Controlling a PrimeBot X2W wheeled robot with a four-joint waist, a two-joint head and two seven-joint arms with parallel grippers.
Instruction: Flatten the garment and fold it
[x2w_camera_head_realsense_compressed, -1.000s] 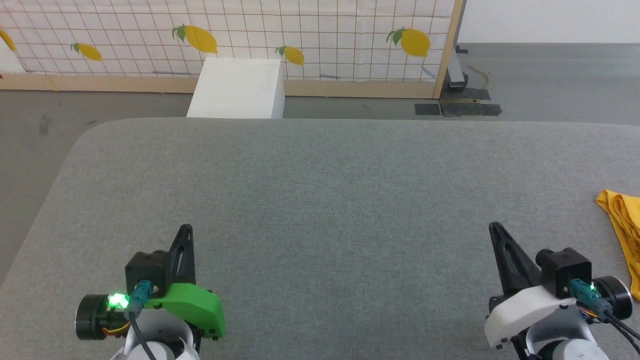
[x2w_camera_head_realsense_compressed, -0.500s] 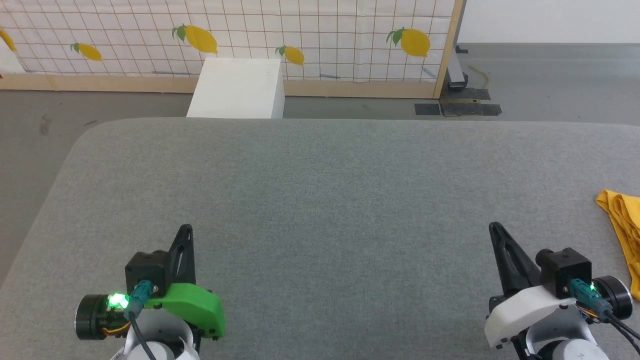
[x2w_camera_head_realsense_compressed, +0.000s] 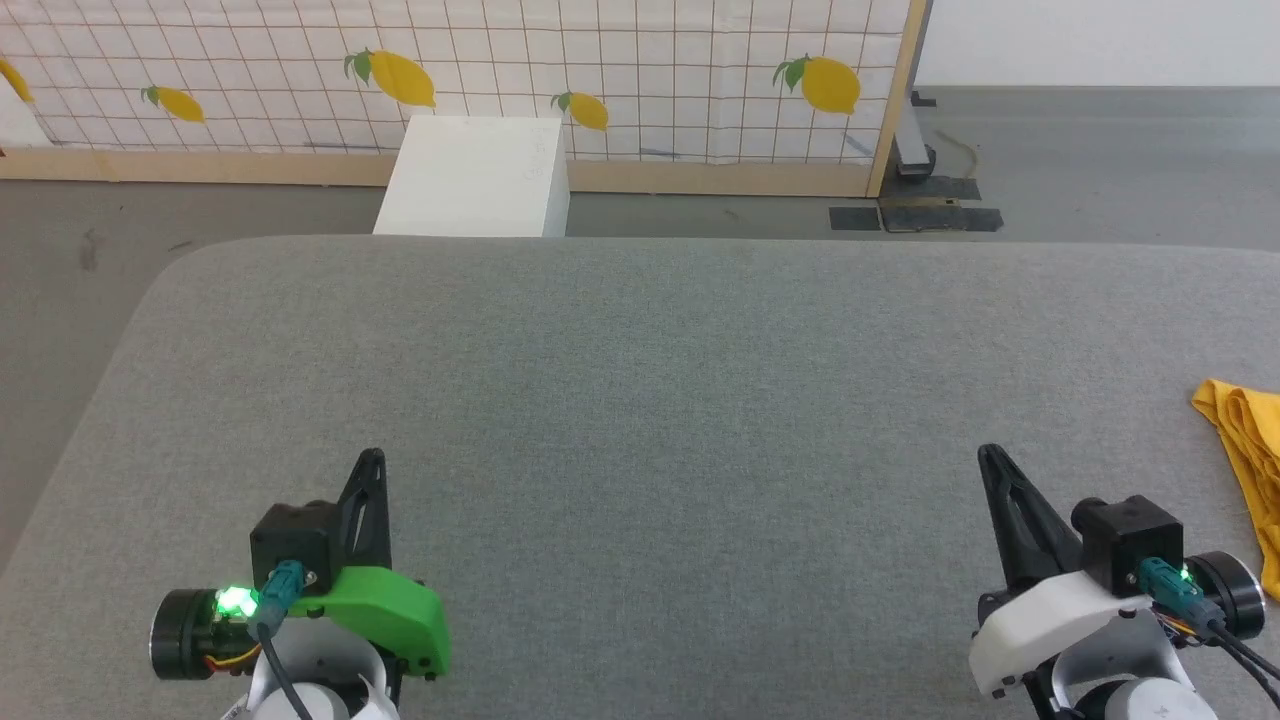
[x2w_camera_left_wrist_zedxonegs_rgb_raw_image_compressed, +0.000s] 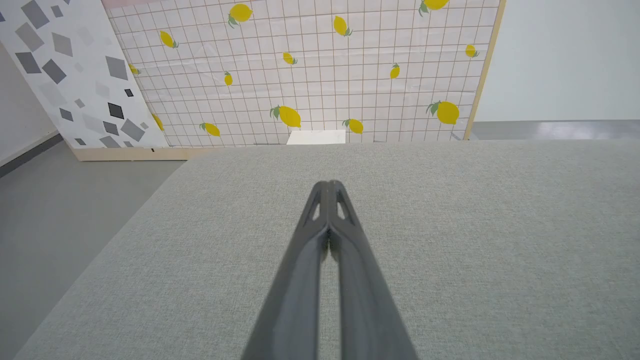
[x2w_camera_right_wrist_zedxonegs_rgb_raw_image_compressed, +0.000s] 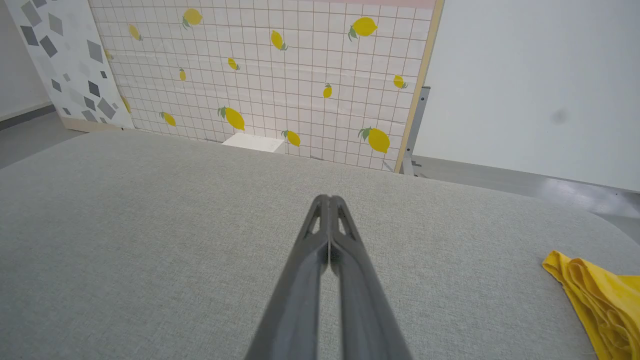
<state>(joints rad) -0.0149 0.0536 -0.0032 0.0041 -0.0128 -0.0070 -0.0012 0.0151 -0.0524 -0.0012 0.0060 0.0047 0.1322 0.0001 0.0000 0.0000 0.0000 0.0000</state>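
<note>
Mustard-yellow cloth, the garment (x2w_camera_head_realsense_compressed: 1245, 470), lies bunched at the right edge of the head view on the grey fabric surface (x2w_camera_head_realsense_compressed: 640, 380). The frame cuts it off, so we see only a folded corner and a strip running down the edge. In the right wrist view it sits in the lower right corner, again cropped, and we cannot make out its neck or sleeves.

The right fingers (x2w_camera_head_realsense_compressed: 990, 456), at the lower right of the head view, are pressed tip to tip with nothing between them. They are near the garment but not touching it. The left fingers (x2w_camera_head_realsense_compressed: 372, 460), at the lower left, are likewise closed on nothing, well apart from the garment. The bottom edge of the frame crops what lies behind both.

Beyond the far edge of the surface, at upper centre-left, a white box (x2w_camera_head_realsense_compressed: 470, 175) stands on the floor (x2w_camera_head_realsense_compressed: 80, 250) against a lemon-printed panel (x2w_camera_head_realsense_compressed: 700, 70). The surface hides its lower part, and we cannot tell whether it opens or holds anything.
</note>
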